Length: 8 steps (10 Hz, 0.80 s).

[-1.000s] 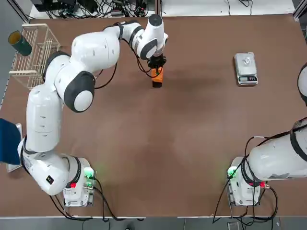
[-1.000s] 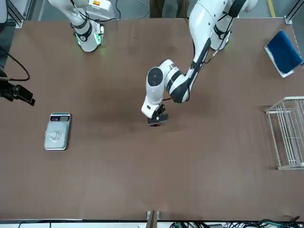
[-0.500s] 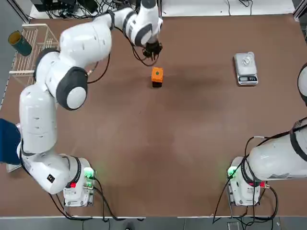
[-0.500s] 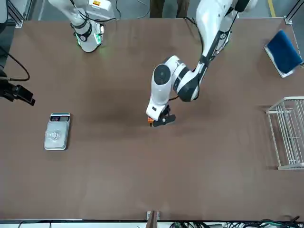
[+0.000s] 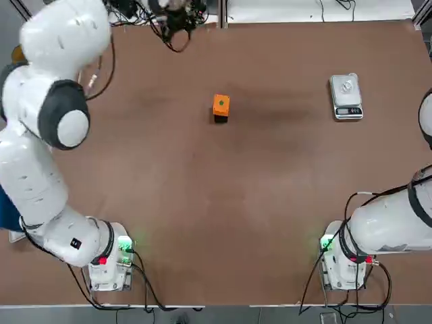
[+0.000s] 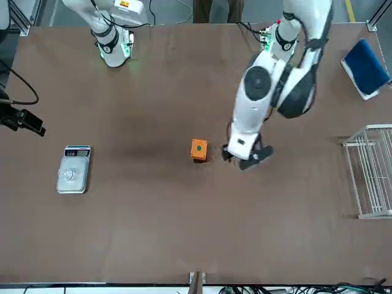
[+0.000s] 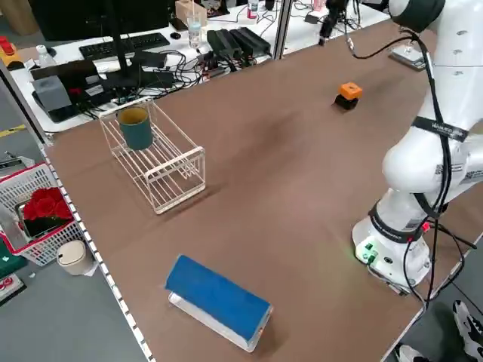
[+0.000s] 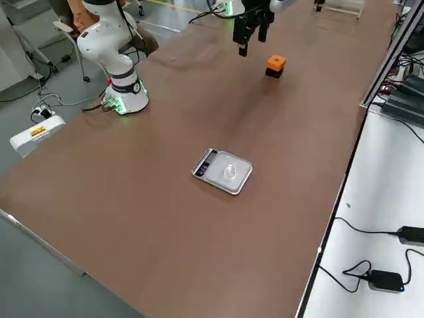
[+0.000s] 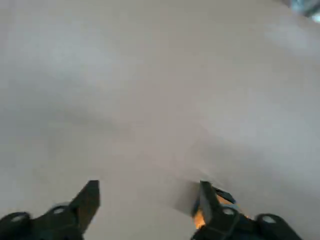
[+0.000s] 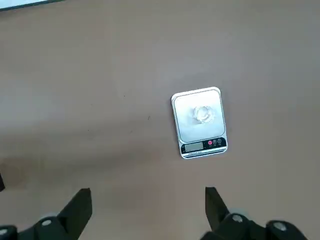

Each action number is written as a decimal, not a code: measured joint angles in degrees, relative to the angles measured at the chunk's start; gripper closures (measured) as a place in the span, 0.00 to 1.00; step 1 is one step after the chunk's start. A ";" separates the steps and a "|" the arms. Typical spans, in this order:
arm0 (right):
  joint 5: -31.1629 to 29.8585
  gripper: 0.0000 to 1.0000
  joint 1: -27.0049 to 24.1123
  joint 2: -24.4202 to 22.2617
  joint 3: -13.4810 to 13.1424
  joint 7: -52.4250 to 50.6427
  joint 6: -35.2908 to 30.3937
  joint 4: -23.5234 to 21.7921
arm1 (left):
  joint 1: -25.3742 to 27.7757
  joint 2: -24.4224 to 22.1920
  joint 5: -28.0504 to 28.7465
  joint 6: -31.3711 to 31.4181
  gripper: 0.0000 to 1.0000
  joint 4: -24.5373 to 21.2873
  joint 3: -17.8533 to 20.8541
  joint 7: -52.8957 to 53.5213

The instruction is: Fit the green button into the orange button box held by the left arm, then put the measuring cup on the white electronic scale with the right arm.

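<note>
Count: one orange button box (image 5: 221,106), one green button (image 5: 221,104) seen in its top hole, one measuring cup (image 5: 347,86) on one white electronic scale (image 5: 345,97).
Hidden: right gripper (image 10: 145,210) out of sight from the top, fingers spread.
Change: left gripper (image 6: 244,157), earlier shut at the box, is now opened and lifted away.

box (image 5: 221,105): orange (green dot on top) | table (image 5: 270,202): brown
</note>
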 joint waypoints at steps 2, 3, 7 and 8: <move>0.00 0.00 0.00 0.01 0.00 0.00 0.00 0.00 | 5.60 -4.37 -0.97 -4.13 0.00 -0.21 -0.02 5.92; 0.00 0.00 0.01 0.01 0.00 0.00 0.00 0.00 | 8.66 -6.04 -2.84 -6.86 0.00 -0.31 0.00 11.72; 0.00 0.00 0.01 0.04 0.00 0.00 0.00 0.00 | 22.05 -11.00 -11.30 -15.08 0.00 -0.61 0.36 38.07; 0.00 0.00 0.02 0.04 0.00 0.00 0.00 0.01 | 22.90 -11.64 -11.37 -15.79 0.00 -0.70 0.45 41.66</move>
